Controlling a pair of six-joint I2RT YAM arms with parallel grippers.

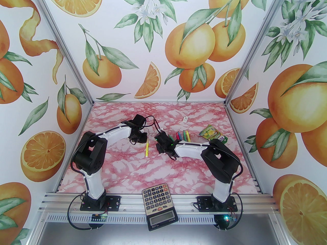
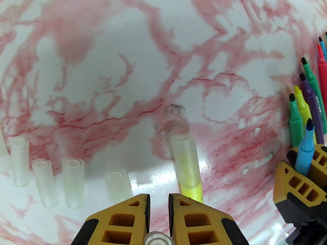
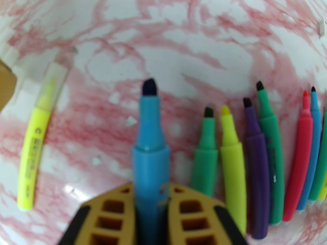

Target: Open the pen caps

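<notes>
The left fingers [image 2: 130, 213] pinch narrowly on a clear cap [image 2: 157, 239]. The right fingers [image 3: 196, 208] clamp the barrel of a blue pen [image 3: 149, 147], whose dark tip is bare, so this pen's uncapping looks done. Loose caps [image 2: 72, 179] sit in a row on the worktop [image 2: 127, 60] near the left fingers, and uncapped pens [image 3: 231, 162] lie beside the right. Next, both pieces probably get set down. The yellow pen [image 3: 33, 142] between the arms, its cap [image 2: 184, 152] on, then needs gripping at both ends.

Loose caps [image 2: 72, 185] left of capped pen [image 2: 185, 159]; uncapped pens [image 3: 230, 162] right; calculator [image 1: 159, 205] near edge.
</notes>
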